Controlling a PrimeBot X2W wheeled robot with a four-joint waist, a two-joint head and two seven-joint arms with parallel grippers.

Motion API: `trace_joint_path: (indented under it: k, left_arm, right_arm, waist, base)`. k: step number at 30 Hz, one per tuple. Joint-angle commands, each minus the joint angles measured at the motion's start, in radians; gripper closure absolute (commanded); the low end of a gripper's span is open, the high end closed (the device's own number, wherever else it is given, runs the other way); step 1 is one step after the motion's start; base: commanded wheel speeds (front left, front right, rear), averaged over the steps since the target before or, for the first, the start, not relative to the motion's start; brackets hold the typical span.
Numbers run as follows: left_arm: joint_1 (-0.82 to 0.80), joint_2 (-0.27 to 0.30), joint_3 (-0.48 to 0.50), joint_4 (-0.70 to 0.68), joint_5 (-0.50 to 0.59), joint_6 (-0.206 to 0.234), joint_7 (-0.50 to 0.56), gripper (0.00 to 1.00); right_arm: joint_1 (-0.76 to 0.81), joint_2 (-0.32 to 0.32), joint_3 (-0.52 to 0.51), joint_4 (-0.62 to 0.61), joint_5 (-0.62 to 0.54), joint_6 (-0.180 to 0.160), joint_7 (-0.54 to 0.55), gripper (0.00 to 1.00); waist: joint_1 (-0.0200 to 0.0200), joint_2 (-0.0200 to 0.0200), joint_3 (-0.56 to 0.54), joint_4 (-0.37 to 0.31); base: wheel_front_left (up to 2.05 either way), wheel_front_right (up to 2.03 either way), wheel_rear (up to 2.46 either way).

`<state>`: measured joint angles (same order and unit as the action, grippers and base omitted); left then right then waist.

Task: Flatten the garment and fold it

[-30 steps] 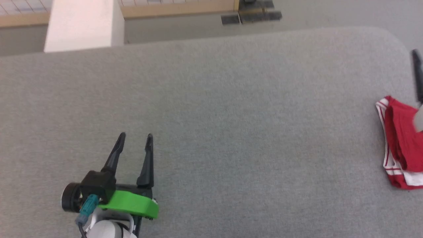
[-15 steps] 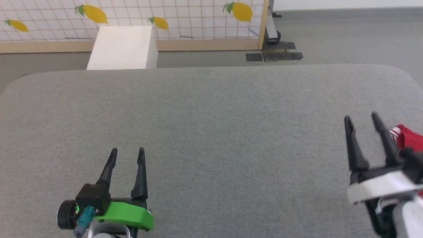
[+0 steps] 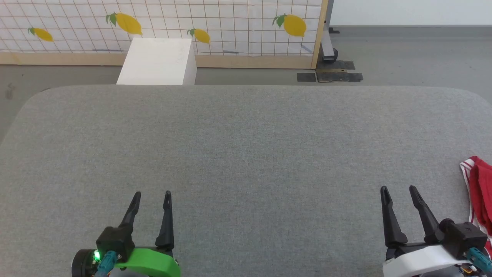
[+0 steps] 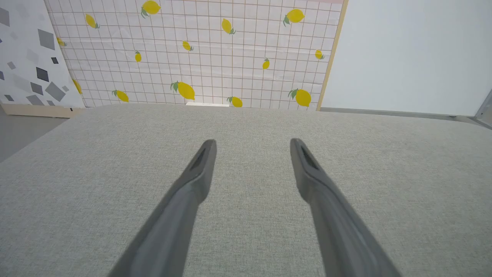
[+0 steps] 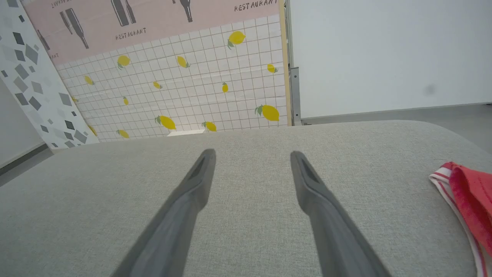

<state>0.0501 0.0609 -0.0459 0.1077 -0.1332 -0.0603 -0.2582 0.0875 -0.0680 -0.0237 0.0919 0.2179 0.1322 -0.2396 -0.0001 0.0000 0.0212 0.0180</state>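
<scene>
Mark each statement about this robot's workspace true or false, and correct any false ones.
1. The red garment with red-white striped trim lies at the right side of the grey fabric-covered table. True.
2. The right gripper holds the garment. False: its jaws are open, with the garment lying apart to its right.
3. The left gripper has open jaws over bare table. True.
4. The garment is spread across the table's middle. False: the middle is bare.
5. A white box stands beyond the table's far edge. True.

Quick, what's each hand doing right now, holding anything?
Left hand: open, holding nothing.
Right hand: open, holding nothing; the garment lies to its right.
</scene>
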Motion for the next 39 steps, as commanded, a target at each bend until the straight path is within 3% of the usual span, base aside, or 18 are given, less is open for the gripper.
trace_joint_path:
  k: [1,28,29,39]
  left_arm:
    - [0.008,-0.005,0.000,0.002,0.015,0.002,-0.004,0.00]
    - [-0.006,-0.009,0.006,0.008,0.012,0.001,-0.004,0.00]
    - [-0.001,-0.005,0.003,0.009,0.018,0.000,0.001,1.00]
    - [-0.003,-0.005,0.004,0.004,0.024,0.003,0.015,1.00]
  right_arm:
    - [0.011,0.006,-0.003,0.003,-0.009,-0.002,-0.007,0.00]
    - [0.002,0.017,-0.008,-0.010,-0.019,-0.002,0.001,0.00]
    - [0.000,0.014,-0.009,-0.005,-0.018,0.000,0.002,1.00]
    - [-0.005,0.014,-0.007,-0.007,-0.028,0.000,0.015,1.00]
  waist:
    - [0.0001,0.0000,0.002,0.001]
    - [0.0001,0.0000,0.012,-0.002]
    - [0.0001,0.0000,0.012,-0.002]
    - [0.0001,0.0000,0.011,-0.003]
  base:
    - [0.00,0.00,0.00]
    - [0.00,0.00,0.00]
    - [0.00,0.00,0.00]
    - [0.00,0.00,0.00]
